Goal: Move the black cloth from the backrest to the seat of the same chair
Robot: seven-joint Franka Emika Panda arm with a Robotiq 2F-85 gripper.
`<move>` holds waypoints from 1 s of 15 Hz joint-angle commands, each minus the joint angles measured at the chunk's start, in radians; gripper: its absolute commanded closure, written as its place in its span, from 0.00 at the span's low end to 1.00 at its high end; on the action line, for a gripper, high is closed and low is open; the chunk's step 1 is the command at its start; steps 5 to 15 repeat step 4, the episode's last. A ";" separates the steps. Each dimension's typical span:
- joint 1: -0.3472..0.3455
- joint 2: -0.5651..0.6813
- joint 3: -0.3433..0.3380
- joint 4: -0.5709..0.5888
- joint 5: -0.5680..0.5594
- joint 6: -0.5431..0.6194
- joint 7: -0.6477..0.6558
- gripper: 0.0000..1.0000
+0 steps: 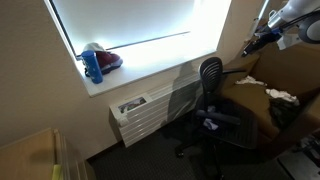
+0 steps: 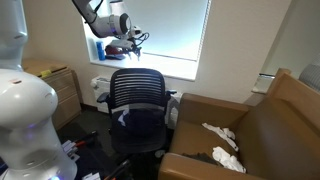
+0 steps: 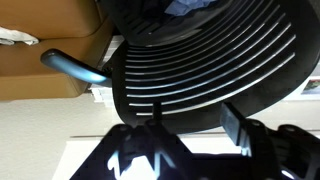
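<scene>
A black office chair with a slatted backrest (image 2: 135, 88) stands on dark flooring (image 1: 140, 162) at the centre of both exterior views. It sits before a bright window (image 2: 170, 25) with a white sill (image 1: 150, 68) and a white louvred heater (image 1: 140, 112), and a tan leather sofa (image 2: 270, 120) carrying crumpled white rags (image 2: 222, 135) fills the lower right. The black cloth (image 2: 127, 118) appears as a dark heap with a pale patch on the seat, hard to separate from the upholstery. The Robotiq gripper (image 3: 190, 135) hangs above the backrest in the wrist view, its jaws spread wide and holding nothing.
</scene>
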State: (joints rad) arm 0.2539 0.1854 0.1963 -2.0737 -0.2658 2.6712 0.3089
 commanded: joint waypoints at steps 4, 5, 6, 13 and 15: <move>0.015 0.002 -0.016 0.000 0.013 0.003 -0.010 0.33; 0.015 0.002 -0.016 0.000 0.013 0.003 -0.010 0.33; 0.015 0.002 -0.016 0.000 0.013 0.003 -0.010 0.33; 0.015 0.002 -0.016 0.000 0.013 0.003 -0.010 0.33; 0.015 0.002 -0.016 0.000 0.013 0.003 -0.010 0.33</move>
